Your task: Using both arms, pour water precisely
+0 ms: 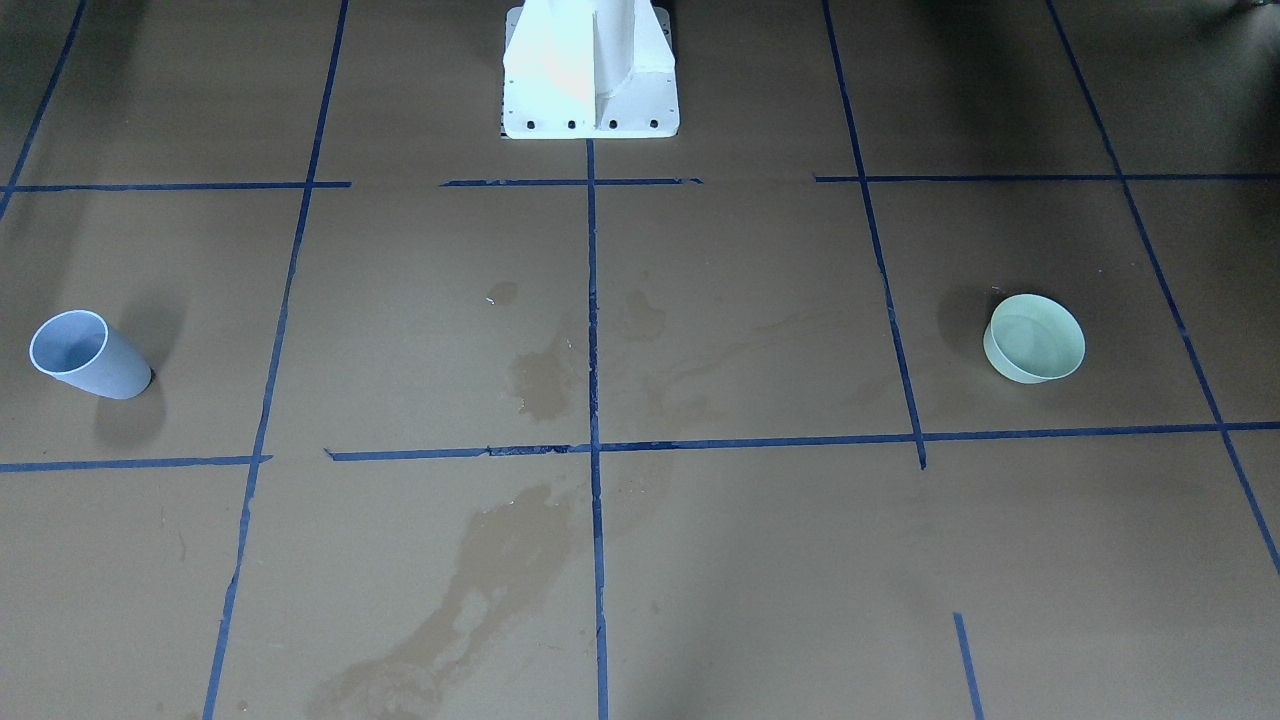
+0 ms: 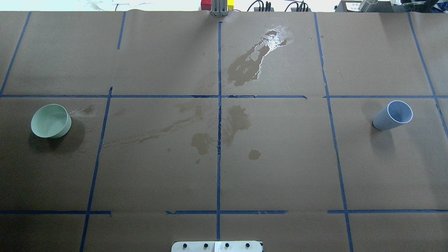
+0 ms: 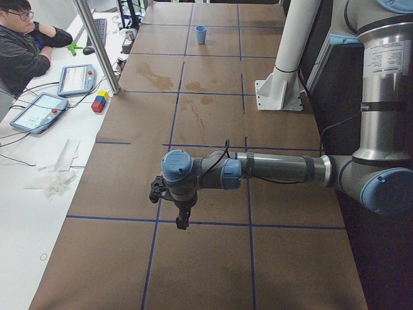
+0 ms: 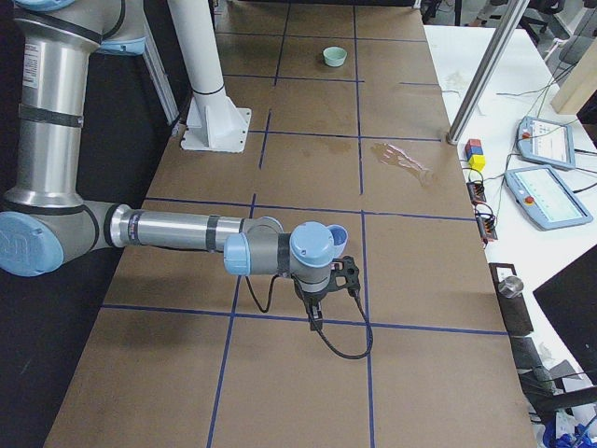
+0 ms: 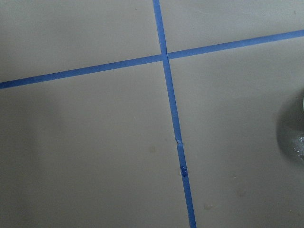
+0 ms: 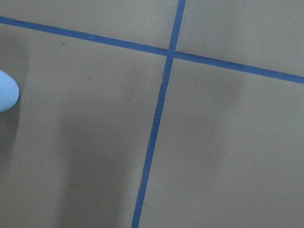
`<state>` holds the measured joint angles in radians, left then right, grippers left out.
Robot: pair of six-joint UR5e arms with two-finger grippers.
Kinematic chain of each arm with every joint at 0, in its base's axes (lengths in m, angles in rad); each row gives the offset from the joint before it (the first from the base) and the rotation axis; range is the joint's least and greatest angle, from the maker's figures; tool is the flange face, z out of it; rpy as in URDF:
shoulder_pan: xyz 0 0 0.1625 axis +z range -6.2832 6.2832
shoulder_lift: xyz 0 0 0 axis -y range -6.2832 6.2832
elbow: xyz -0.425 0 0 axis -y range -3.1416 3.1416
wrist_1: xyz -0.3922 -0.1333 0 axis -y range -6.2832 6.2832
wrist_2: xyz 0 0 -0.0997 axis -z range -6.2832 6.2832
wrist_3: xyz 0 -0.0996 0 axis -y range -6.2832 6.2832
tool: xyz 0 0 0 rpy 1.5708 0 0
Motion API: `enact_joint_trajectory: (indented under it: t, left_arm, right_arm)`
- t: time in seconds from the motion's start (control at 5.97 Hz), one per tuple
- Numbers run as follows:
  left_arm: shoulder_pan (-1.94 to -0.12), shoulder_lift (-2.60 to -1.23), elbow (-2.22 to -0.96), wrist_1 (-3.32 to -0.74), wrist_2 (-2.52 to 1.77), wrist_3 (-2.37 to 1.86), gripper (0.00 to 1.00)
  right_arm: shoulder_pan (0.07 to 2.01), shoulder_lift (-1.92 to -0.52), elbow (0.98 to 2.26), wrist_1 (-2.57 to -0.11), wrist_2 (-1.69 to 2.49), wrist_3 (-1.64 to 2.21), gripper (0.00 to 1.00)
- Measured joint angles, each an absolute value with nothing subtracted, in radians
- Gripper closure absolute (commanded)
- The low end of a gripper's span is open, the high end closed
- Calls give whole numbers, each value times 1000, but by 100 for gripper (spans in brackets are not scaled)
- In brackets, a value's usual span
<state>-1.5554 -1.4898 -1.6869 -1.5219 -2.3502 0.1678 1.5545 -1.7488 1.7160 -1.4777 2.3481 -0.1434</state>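
A pale green bowl (image 2: 50,120) stands on the robot's left side of the table, also in the front view (image 1: 1035,338). A light blue cup (image 2: 393,115) stands on the right side (image 1: 88,355); its edge shows in the right wrist view (image 6: 7,90). Water lies spilled as a glossy puddle (image 2: 269,40) and dark wet stains (image 2: 241,119) on the brown paper. My left gripper (image 3: 181,216) and right gripper (image 4: 315,313) hang over the table ends, seen only in the side views. I cannot tell whether they are open or shut. Neither wrist view shows fingers.
Blue tape lines (image 2: 218,140) divide the brown paper into squares. The white pedestal (image 1: 590,75) stands at the robot's edge. An operator (image 3: 22,45), tablets (image 3: 39,110) and coloured blocks (image 3: 99,102) are on the side bench. A metal post (image 4: 476,84) stands at the far edge.
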Motion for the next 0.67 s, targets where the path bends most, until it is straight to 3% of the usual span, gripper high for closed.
enact_joint_trajectory:
  t: [0.67]
  left_arm:
    - [-1538,-1516,-1678,-1556,-2352,164,0]
  right_arm:
    - [1544,-1734,1719,-1477,2347,-144,0]
